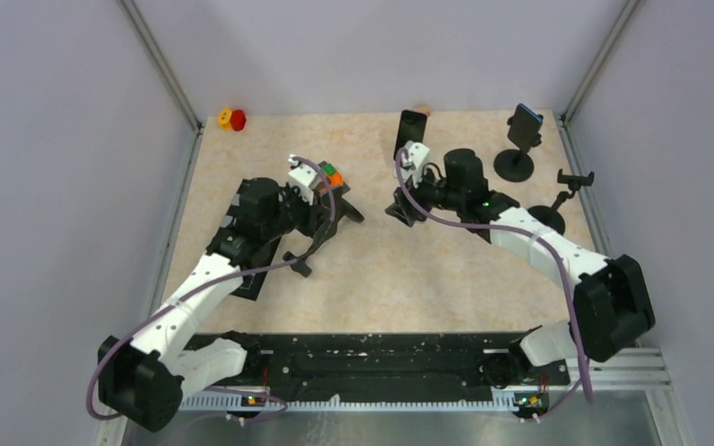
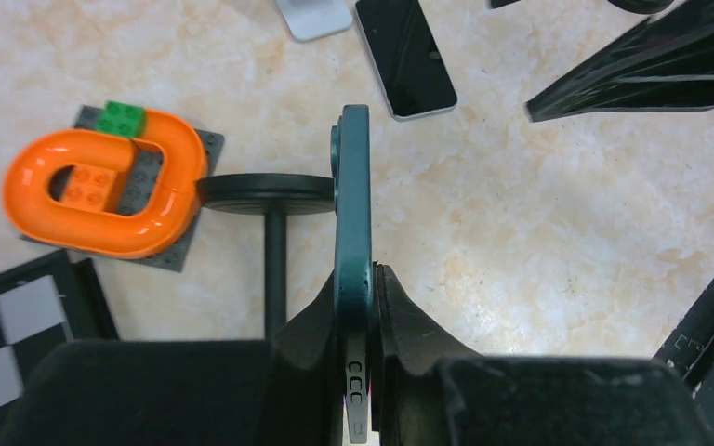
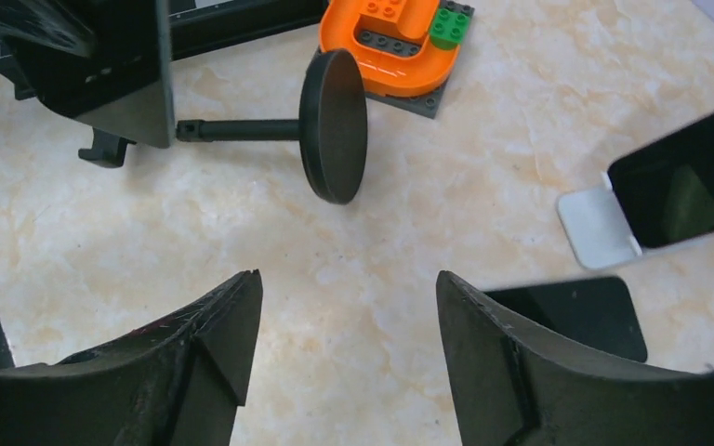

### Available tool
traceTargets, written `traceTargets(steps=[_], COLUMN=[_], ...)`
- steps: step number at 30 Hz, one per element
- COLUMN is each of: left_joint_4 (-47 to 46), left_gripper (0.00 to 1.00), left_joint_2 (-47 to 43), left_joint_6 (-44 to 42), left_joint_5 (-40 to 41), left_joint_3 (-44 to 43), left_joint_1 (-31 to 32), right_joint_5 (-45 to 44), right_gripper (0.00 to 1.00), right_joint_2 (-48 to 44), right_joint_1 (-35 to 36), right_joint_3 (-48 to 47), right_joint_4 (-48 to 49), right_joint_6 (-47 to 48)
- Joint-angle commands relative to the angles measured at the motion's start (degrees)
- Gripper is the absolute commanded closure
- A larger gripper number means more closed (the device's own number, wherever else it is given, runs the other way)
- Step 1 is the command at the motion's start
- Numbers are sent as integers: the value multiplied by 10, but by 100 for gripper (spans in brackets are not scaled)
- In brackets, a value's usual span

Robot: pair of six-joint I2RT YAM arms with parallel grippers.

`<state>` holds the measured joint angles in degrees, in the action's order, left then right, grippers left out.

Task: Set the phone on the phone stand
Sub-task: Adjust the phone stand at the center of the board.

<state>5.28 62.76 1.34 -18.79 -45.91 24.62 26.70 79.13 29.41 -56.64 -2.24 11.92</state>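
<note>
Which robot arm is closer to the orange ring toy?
Left. The left end effector sits beside the orange ring; the right end effector is farther away, to its right.

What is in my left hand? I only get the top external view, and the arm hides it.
Observer: Your left hand is shut on a dark green phone, seen edge-on.
Operator: And my right hand?
Observer: Your right hand is open, with nothing between its fingers.
Operator: Where is the stand?
Observer: A black phone stand is tipped sideways, its round base on edge next to the held phone.
</note>
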Motion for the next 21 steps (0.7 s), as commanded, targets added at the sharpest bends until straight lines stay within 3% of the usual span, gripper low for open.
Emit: traceTargets(steps=[1, 8, 18, 21], left_joint_4=[108, 222, 233, 223], left_gripper=[100, 100, 100, 100], left_joint_2=[-70, -146, -190, -185], left_joint_6=[-97, -159, -168, -168], left_joint_5=[-30, -30, -12, -13], left_joint_3=[-58, -65, -39, -36], left_joint_1=[-13, -23, -27, -28], right_joint_5=[-28, -28, -55, -58], right_gripper=[28, 21, 19, 25], right_joint_2=[63, 188, 300, 316], right_joint_1=[39, 73, 112, 112], right_joint_3=[-85, -179, -226, -229], right_joint_4=[-24, -36, -54, -48], right_joint_6=[44, 28, -5, -21])
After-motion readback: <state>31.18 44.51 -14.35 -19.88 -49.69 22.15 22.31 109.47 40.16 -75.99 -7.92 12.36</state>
